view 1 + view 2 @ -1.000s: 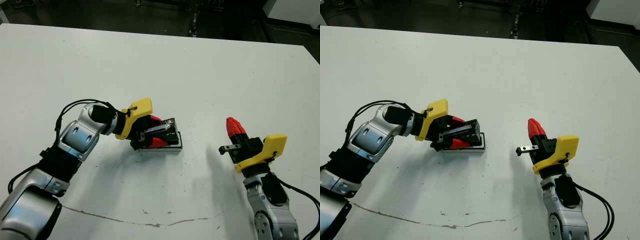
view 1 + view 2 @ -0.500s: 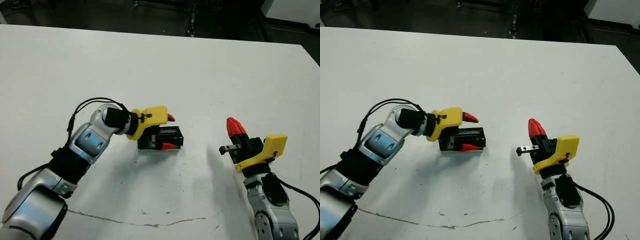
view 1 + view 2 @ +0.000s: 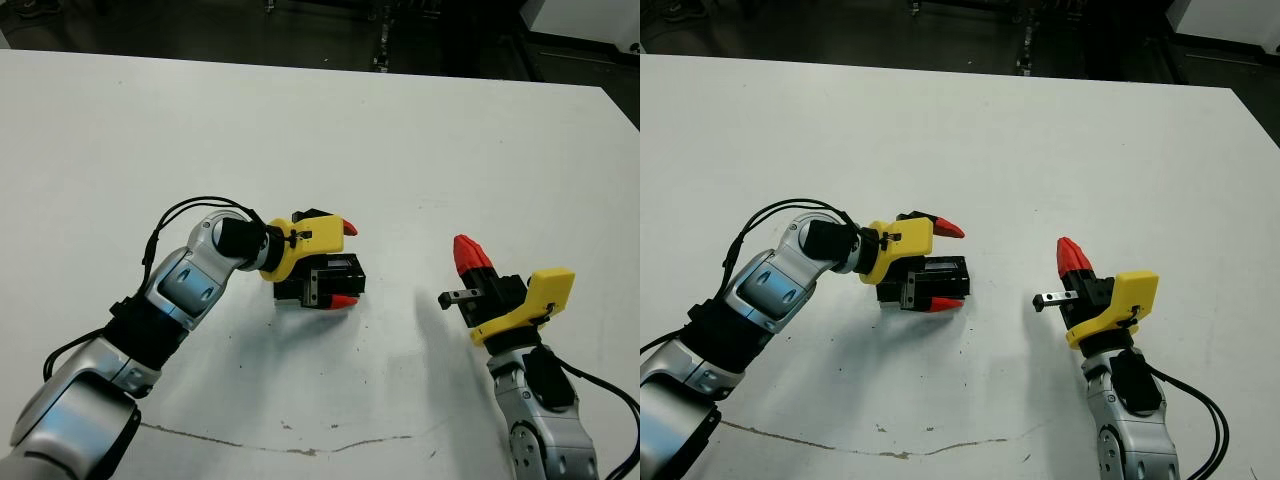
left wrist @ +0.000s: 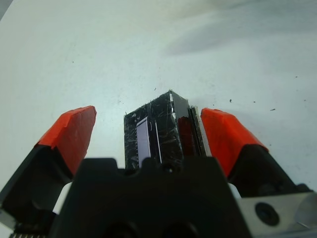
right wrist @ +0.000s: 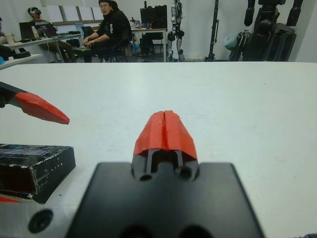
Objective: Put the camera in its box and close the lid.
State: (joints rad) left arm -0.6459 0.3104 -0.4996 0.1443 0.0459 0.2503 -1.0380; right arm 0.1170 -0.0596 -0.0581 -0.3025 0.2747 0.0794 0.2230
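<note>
Black and glossy, the lid [image 3: 335, 276] sits on the box near the centre of the frame on the white tabletop [image 3: 400, 150]; only a thin white edge of the box shows beneath it in the left wrist view. The left end effector [image 3: 343, 263] is open, its red fingertips [image 4: 225, 134] straddling the lid without clamping it. The right end effector [image 3: 466, 254] stands at lower right, well apart, its fingers pressed together and empty.

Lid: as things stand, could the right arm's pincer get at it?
Probably yes. Bare table lies between the shut right pincer and the lid, but the open left pincer straddles the lid, leaving mainly its near end free.
</note>
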